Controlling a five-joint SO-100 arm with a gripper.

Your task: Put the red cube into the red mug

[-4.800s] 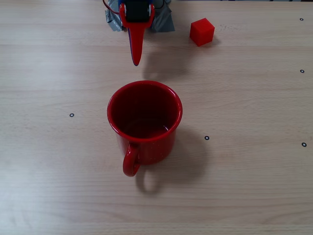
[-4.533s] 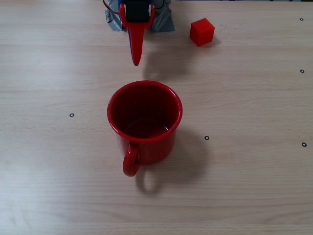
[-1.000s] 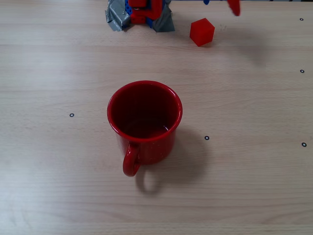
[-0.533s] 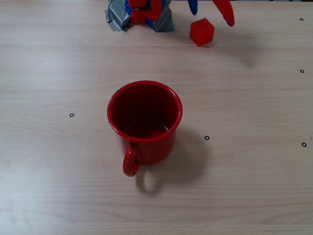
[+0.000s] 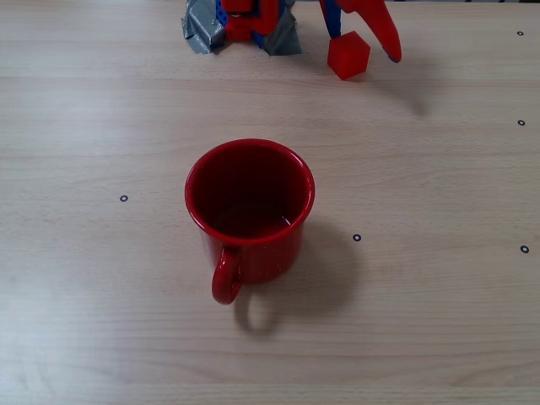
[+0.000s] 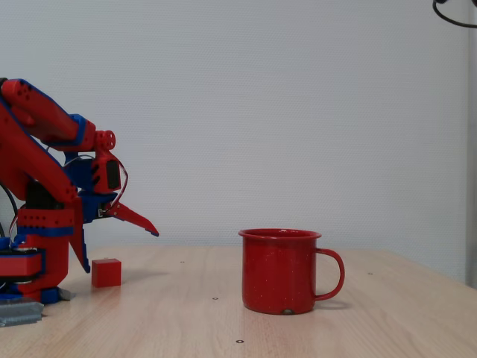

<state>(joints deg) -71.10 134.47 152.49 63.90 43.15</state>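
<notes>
The red cube [image 5: 348,55] sits on the wooden table near the far edge, to the right of the arm's base; in the side-on fixed view the red cube [image 6: 106,272] rests just beside the base. My gripper [image 5: 364,46] is open and low over it. The blue finger stands at the cube's far left and the long red finger reaches past its right side. Side-on, the gripper [image 6: 119,250] has one finger pointing down at the cube's left and the other sticking out above it. The red mug [image 5: 249,211] stands upright and empty mid-table, handle toward the camera; it shows as the red mug [image 6: 282,270] side-on.
The arm's base [image 5: 245,25] is fixed with grey tape at the table's far edge. Small black dot marks [image 5: 356,238] are scattered over the tabletop. A wide stretch of bare wood [image 5: 278,110] lies between cube and mug.
The open gripper has come down from the frame's top edge over the cube, so its fingers now flank it. Earlier it was shut, left of the cube. Cube and mug have not moved.
</notes>
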